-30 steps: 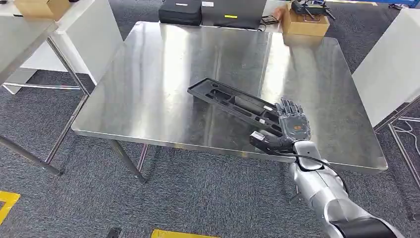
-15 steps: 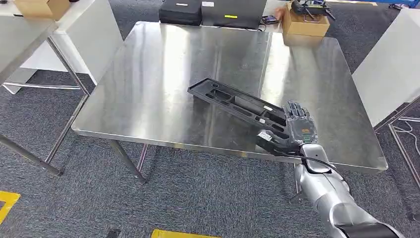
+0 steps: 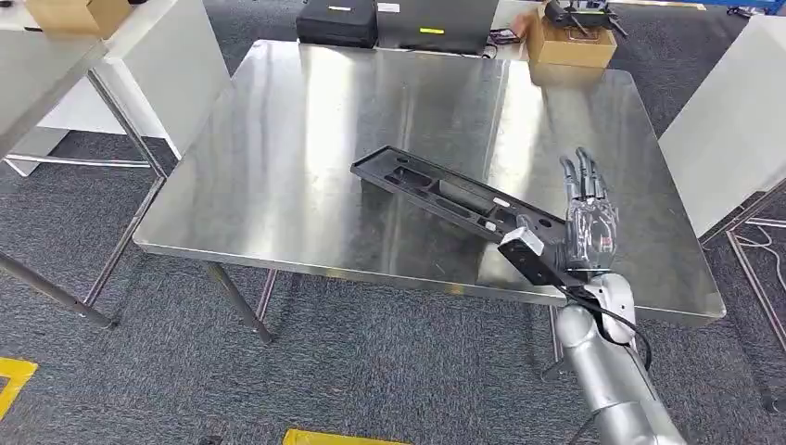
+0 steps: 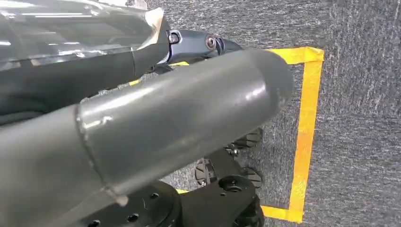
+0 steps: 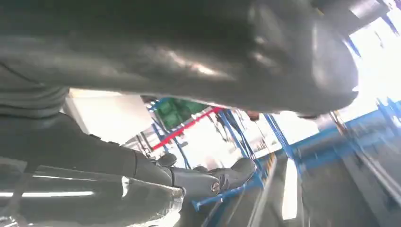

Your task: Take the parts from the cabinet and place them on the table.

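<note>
Floor tape (image 3: 14, 380): yellow strips on grey carpet, nearest the camera and well to the left of the fingers; more yellow tape shows in the left wrist view.
Right arm (image 3: 607, 371): silver, rising from the lower edge of the head view to the near right edge of the bench.
Right hand (image 3: 589, 227): raised above the near right part of the bench, palm side turned away from the camera; it holds nothing.
Fingers (image 3: 582, 176): straight, pointing up and away, spread a little apart; no contact with anything visible.
Thumb side (image 3: 530, 250): a dark block with a pale end sits just in front of the tray's near end; whether it touches the tray cannot be told.
Left hand: the left wrist view shows dark rounded covers at close range; the state of its fingers cannot be told.
Part tray (image 3: 445, 193): long black moulded tray with recesses, lying flat and diagonal on the bench, its near end just left of and below the fingers, its far end well apart from them.
Bench (image 3: 306, 120): steel top, reflective, carrying the tray.
Cardboard box (image 3: 570, 42): beyond the far right corner of the bench, far past the fingertips.
Black cases (image 3: 338, 20): beyond the far edge, far left of the fingers.
</note>
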Robot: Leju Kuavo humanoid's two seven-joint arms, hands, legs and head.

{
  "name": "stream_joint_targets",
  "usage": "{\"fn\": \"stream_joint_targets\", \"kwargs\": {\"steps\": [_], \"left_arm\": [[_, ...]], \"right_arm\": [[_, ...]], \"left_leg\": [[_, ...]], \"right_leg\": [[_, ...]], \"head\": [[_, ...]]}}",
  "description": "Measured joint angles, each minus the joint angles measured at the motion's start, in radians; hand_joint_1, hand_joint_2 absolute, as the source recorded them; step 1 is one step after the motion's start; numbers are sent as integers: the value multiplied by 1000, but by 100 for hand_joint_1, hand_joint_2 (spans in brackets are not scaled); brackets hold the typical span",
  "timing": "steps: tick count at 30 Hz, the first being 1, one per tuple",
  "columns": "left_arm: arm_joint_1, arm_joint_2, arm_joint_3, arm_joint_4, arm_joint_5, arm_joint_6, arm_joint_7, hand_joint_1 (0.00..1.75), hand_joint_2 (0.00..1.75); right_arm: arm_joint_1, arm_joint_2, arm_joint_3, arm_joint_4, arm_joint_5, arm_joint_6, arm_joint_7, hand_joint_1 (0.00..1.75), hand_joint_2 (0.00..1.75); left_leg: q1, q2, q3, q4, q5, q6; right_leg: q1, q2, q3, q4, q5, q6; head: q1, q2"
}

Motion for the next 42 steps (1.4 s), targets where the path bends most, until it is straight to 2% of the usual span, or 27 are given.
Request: {"fn": "stream_joint_targets", "kwargs": {"steps": [4,9,15,18,21,25,30,35,36,39,42], "left_arm": [[2,0,5,0,0,1,-2,0,0],[2,0,11,0,0,1,-2,0,0],[6,-2,23,0,5,16,-20,0,0],[7,-5,40,0,23,37,-51,0,0],[8,-7,61,0,35,46,-53,0,0],[10,-10,88,0,47,51,-55,0,0],[17,-17,126,0,74,68,-58,0,0],[19,-25,171,0,111,94,-57,0,0],[19,-25,180,0,116,100,-54,0,0],[21,-27,203,0,121,118,-37,0,0],[22,-27,221,0,128,122,-34,0,0]], "right_arm": [[41,0,-13,-113,-5,6,-6,0,0],[60,0,-19,-171,-12,8,-11,0,0],[135,8,-47,-314,-157,-20,-103,0,0],[233,19,-50,-450,-236,-43,-190,0,0],[347,37,-33,-569,-351,-48,-277,0,0],[489,54,6,-656,-543,-16,-334,0,0],[587,51,26,-609,-746,29,-426,0,0],[585,32,60,-512,-839,37,-428,0,0],[579,25,66,-490,-856,46,-428,0,0],[553,0,93,-435,-926,97,-428,0,0],[518,-25,123,-381,-960,110,-428,0,0]], "left_leg": [[0,0,0,0,0,0],[0,0,1,0,0,0],[0,0,0,0,0,0],[0,0,0,0,-1,-1],[0,0,0,0,-3,-3],[1,-1,1,-1,-4,-3],[1,0,1,-1,-4,-3],[1,0,1,0,-5,-3],[-2,0,1,2,-6,-1],[-3,0,1,2,-7,1],[-6,-1,0,5,-8,7]], "right_leg": [[0,0,0,0,0,0],[0,0,0,0,0,0],[0,0,0,0,0,0],[0,-1,0,0,-1,0],[0,0,-1,0,-2,-2],[-1,-1,-1,-1,-4,-5],[-1,0,-1,-1,-4,-5],[-2,0,1,-1,-3,-4],[-8,0,1,-2,-2,-2],[-9,0,1,-2,-2,-2],[-14,0,2,-3,0,1]], "head": [[0,0],[0,0],[0,0],[0,0],[0,0],[0,0],[0,0],[0,0],[0,0],[0,0],[0,0]]}}
